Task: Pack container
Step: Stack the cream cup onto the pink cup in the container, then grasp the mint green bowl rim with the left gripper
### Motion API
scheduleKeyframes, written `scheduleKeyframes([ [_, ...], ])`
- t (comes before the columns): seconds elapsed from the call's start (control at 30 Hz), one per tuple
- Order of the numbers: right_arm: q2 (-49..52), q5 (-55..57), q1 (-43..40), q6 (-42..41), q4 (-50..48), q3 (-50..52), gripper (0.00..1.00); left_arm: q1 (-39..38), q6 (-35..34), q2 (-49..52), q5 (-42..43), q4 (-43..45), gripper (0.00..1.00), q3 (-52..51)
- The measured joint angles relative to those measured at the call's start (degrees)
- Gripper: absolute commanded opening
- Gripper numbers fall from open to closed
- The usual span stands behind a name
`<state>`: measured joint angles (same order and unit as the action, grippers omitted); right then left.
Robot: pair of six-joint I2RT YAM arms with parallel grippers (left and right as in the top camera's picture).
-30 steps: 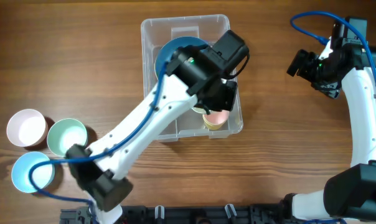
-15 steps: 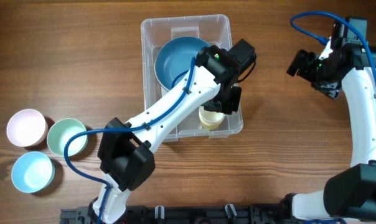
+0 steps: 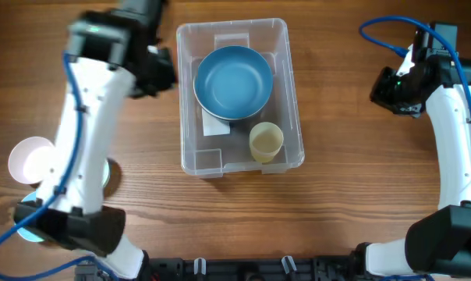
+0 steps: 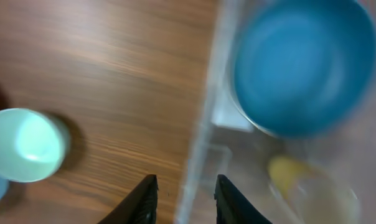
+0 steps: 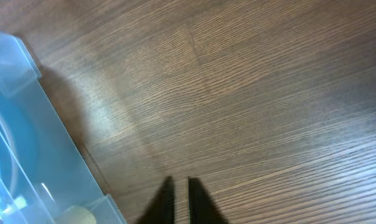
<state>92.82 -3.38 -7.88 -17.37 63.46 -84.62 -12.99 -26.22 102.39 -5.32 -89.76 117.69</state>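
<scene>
I find the container (image 3: 292, 101) about the middle of the wooden table (image 3: 352, 195), a little toward the far side, between the two arms. It stands flat with the opening up. Its long axis runs from the near edge of the table to the far edge.

Inside, a blue bowl (image 3: 233, 82) fills the far half, mouth up, and covers a part of a white label (image 3: 214, 126) on the floor of the bin. A yellow cup (image 3: 266, 141) stands upright in the near right corner, just beside the bowl. If the two touch, I cannot tell.

Both arms are off to the sides of the container. The left gripper (image 4: 186, 180) hangs over the table close to the container's left wall. In the overhead view it is blurred, so I read it from the wrist view. There the two fingers are spread with nothing between them, and the clear wall passes below the gap.

The left arm (image 3: 83, 140) crosses the left part of the table and hides most of the small bowls there. A whitish bowl (image 3: 29, 160) shows beside it, and a pale green bowl (image 4: 26, 144) is plain in the wrist view.

The right gripper (image 5: 180, 182) is well apart on the right side. Its fingers are pressed almost together over bare wood and hold nothing.
</scene>
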Motion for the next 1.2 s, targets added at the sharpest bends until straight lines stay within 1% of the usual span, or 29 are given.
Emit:
scheduleKeyframes([
  [0.07, 0.00, 0.02, 1.79, 0.15, -1.01, 1.97, 0.04, 5.25, -0.02, 0.83, -0.04, 1.20, 0.36, -0.39],
  [0.13, 0.09, 0.02, 5.44, 0.33, -2.78, 5.99, 0.04, 11.28, 0.00, 1.70, -0.26, 1.73, 0.36, -1.95],
  [0.2, 0.11, -0.04, 9.29, 1.09, -6.54, 10.05, 0.04, 14.19, 0.28, 1.92, -0.42, 2.51, 0.34, -4.02],
  [0.27, 0.22, -0.48, 12.74, 1.22, -8.04, 13.00, 0.04, 15.91, 0.76, 1.97, -0.42, 3.45, 0.34, -6.67],
  [0.37, 0.74, -1.75, 15.34, 1.70, -9.05, 13.90, 0.05, 17.20, 1.86, 1.99, -0.44, 5.64, 0.34, -11.39],
  [0.5, 0.94, -7.43, 15.82, 4.92, -10.29, 13.99, 0.05, 17.62, 2.34, 2.03, -0.44, 8.24, 0.34, -17.99],
  [0.6, 0.94, -10.80, 15.82, 7.23, -10.51, 13.99, 0.05, 17.62, 2.60, 2.08, -0.44, 8.79, 0.34, -20.92],
  [0.73, 0.94, -13.57, 15.89, 9.40, -10.23, 13.99, 0.05, 17.62, 2.75, 2.08, -0.44, 8.85, 0.34, -22.08],
  [0.93, 1.01, -21.07, 16.09, 15.98, -8.02, 13.99, 0.06, 17.62, 2.82, 2.08, -0.42, 8.87, 0.35, -22.14],
  [1.13, 1.16, -22.45, 16.09, 19.02, -7.78, 13.99, 0.06, 17.62, 2.82, 2.08, -0.44, 8.85, 0.35, -22.18],
  [1.2, 1.18, -22.86, 16.09, 19.58, -7.78, 13.99, 0.08, 17.62, 2.82, 2.08, -0.44, 8.85, 0.35, -22.18],
])
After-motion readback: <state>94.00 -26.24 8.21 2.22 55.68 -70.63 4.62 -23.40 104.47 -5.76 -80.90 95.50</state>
